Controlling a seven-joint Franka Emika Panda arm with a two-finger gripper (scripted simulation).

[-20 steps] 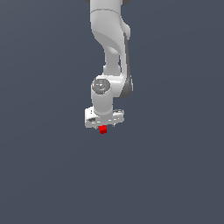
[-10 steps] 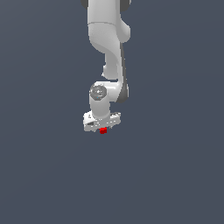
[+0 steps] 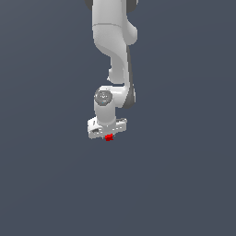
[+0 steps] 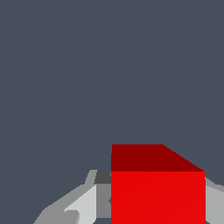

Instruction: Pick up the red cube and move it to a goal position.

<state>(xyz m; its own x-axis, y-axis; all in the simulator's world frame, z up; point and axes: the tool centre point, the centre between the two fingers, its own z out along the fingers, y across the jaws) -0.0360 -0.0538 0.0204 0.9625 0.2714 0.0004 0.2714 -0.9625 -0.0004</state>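
The red cube shows as a tiny bright red block just under the white hand of my arm, near the middle of the exterior view. My gripper is shut on it, and most of the cube shows below the hand. In the wrist view the red cube fills much of the picture, held between a grey finger on one side and a sliver of the other finger.
Around the arm there is only a plain dark grey-blue surface, with no other object and no edge in either view.
The arm has folded back a little, and the hand with the cube has stayed at about the same height in the exterior view. More of the cube is hidden under the hand than before.
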